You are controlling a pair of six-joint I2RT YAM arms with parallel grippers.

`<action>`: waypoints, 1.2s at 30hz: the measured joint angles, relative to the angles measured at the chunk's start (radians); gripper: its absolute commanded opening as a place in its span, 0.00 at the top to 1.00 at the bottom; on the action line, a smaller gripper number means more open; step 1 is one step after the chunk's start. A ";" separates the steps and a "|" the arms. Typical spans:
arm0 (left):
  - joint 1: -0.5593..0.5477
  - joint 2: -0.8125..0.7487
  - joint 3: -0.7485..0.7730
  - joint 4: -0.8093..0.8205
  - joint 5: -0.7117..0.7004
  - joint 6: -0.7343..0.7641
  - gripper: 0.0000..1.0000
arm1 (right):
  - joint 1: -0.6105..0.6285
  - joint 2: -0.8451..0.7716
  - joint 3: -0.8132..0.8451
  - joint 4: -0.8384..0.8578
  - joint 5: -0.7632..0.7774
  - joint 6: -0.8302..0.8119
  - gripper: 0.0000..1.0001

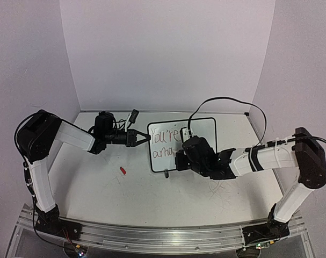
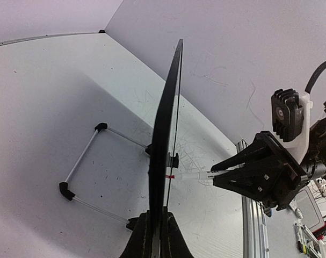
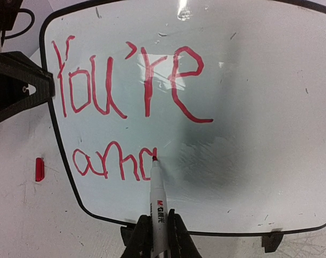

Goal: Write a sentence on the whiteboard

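Observation:
The whiteboard (image 3: 259, 107) stands upright on its black feet, seen edge-on in the left wrist view (image 2: 165, 134) and behind the arms from above (image 1: 203, 129). Red words of the sentence (image 3: 125, 80) read "You're" on the upper line and "ama" below it, small from above (image 1: 164, 141). My left gripper (image 2: 154, 236) is shut on the board's left edge (image 1: 143, 137). My right gripper (image 3: 154, 226) is shut on a white marker (image 3: 157, 199). The marker's red tip touches the board at the last letter's right stroke. The marker (image 2: 192, 175) also shows from the side.
A red marker cap (image 1: 122, 170) lies on the scuffed tabletop left of the board (image 3: 39, 169). A wire stand (image 2: 82, 161) sits behind the board. A black cable (image 1: 227, 100) loops over the right arm. Purple walls close in the back and sides.

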 measured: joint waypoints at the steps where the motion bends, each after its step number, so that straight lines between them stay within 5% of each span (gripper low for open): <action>1: 0.000 0.000 0.000 0.000 0.000 0.000 1.00 | 0.001 0.000 -0.004 0.000 -0.003 0.003 1.00; 36: -0.003 0.000 0.000 0.000 0.001 0.000 1.00 | 0.008 -0.122 -0.110 0.061 -0.045 -0.024 1.00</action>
